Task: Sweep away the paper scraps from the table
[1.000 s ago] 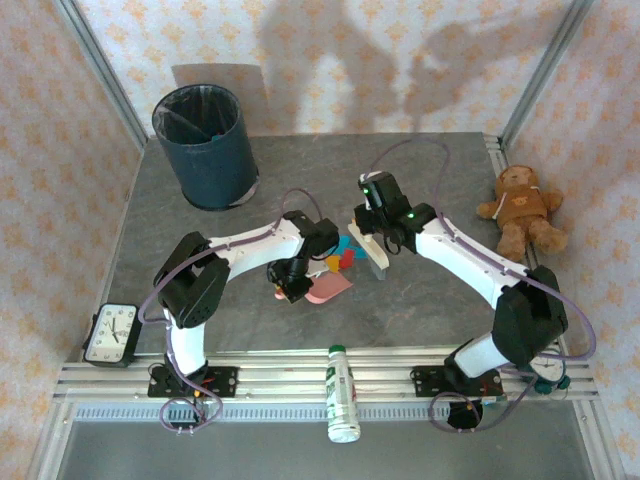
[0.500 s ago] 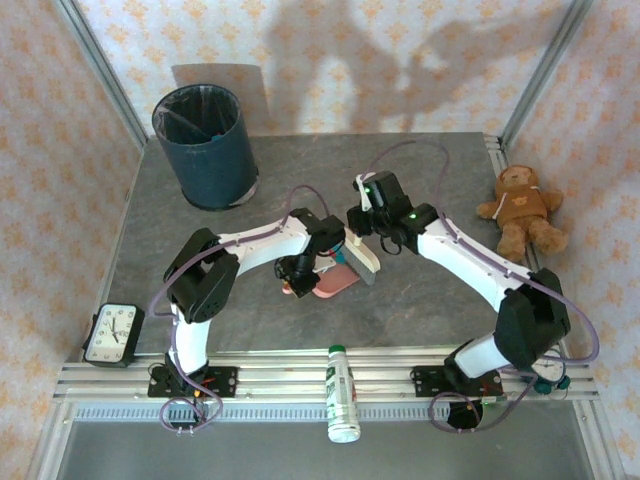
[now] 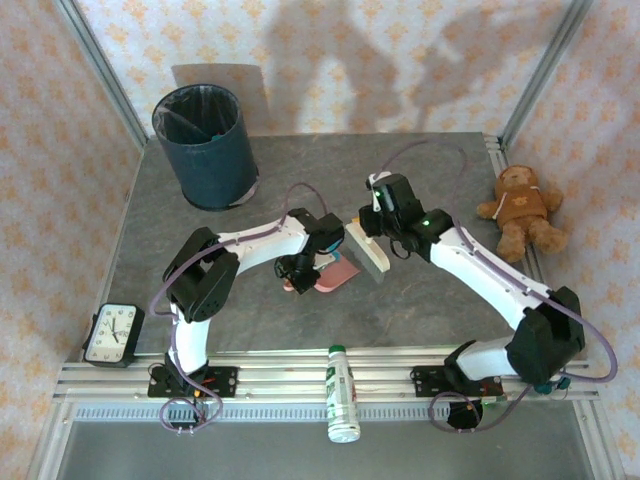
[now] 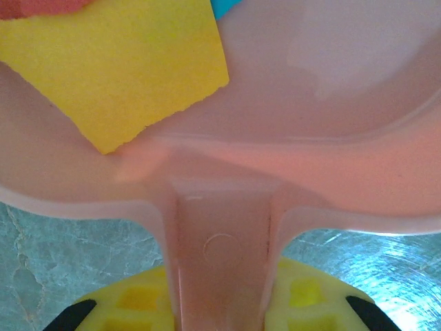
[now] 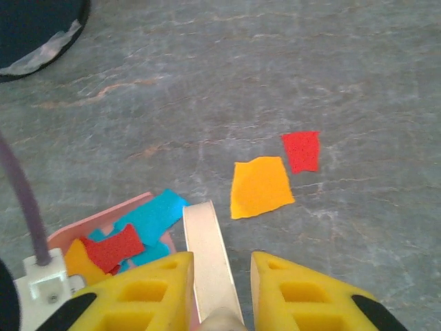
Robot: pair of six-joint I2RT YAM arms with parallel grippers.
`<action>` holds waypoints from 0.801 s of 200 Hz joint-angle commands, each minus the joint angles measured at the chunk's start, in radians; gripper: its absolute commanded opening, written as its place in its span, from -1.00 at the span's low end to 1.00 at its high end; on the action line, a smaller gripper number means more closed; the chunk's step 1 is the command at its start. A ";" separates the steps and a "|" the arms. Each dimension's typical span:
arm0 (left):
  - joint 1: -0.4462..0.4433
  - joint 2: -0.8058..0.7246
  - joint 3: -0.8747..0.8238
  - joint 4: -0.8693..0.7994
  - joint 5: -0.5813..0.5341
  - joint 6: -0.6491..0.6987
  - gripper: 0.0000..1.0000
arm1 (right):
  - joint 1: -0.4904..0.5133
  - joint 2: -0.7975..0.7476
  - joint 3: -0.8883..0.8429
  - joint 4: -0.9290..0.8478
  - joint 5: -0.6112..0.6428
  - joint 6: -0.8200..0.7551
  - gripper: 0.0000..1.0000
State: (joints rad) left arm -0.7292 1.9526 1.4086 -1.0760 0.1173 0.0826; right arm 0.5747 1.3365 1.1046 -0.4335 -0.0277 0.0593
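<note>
**Left pincer (image 3: 296,272) grips the dustpan (image 3: 336,278), right pincer (image 3: 376,236) grips the brush (image 3: 368,256)**

From the top camera, both arms meet near the middle of the desk (image 3: 450,165). The left pincer is clamped on the handle of the pink dustpan, which lies flat on the stone-patterned surface. The right pincer is clamped on the pale brush, which sits just beside the pan's right edge. A dark blue bin (image 3: 205,145) stands at the far left corner and a teddy bear (image 3: 520,208) sits off the right edge. A clock (image 3: 112,333) sits at the near left, and a bottle (image 3: 343,393) lies across the front rails.

On the left wrist camera, the yellow fingers of the left pincer (image 4: 220,307) are closed on either side of the dustpan's (image 4: 331,83) pink handle. Inside the pan lies a yellow scrap (image 4: 131,69), with a red scrap's (image 4: 41,5) edge and a teal corner (image 4: 224,7) at the top. The desk (image 4: 69,248) shows below the pan.

On the right wrist camera, the right pincer (image 5: 220,289) is shut tight on the brush (image 5: 207,255). To its left, the dustpan (image 5: 96,222) holds teal scraps (image 5: 151,217) and a red piece (image 5: 114,249). An orange scrap (image 5: 260,186) and a second red scrap (image 5: 302,152) lie just beside each other on the bare desk (image 5: 275,69), right of the brush and outside the pan. The bin (image 5: 34,27) is at the top left.
</note>
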 commanded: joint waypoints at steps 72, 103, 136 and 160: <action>0.020 -0.037 -0.022 -0.003 -0.049 -0.018 -1.00 | -0.107 -0.002 -0.019 0.216 0.476 0.014 -1.00; 0.020 -0.037 -0.023 -0.001 -0.041 -0.017 -1.00 | -0.114 0.077 0.005 0.306 0.549 -0.051 -1.00; 0.019 -0.037 -0.025 0.003 -0.039 -0.018 -1.00 | -0.120 0.175 0.047 0.377 0.505 -0.117 -1.00; 0.019 -0.037 -0.027 0.008 -0.035 -0.018 -1.00 | -0.119 0.250 0.088 0.391 0.476 -0.148 -1.00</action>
State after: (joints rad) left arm -0.7189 1.9453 1.3975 -1.0576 0.1112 0.0792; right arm 0.4572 1.5383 1.1248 -0.1219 0.4412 -0.0299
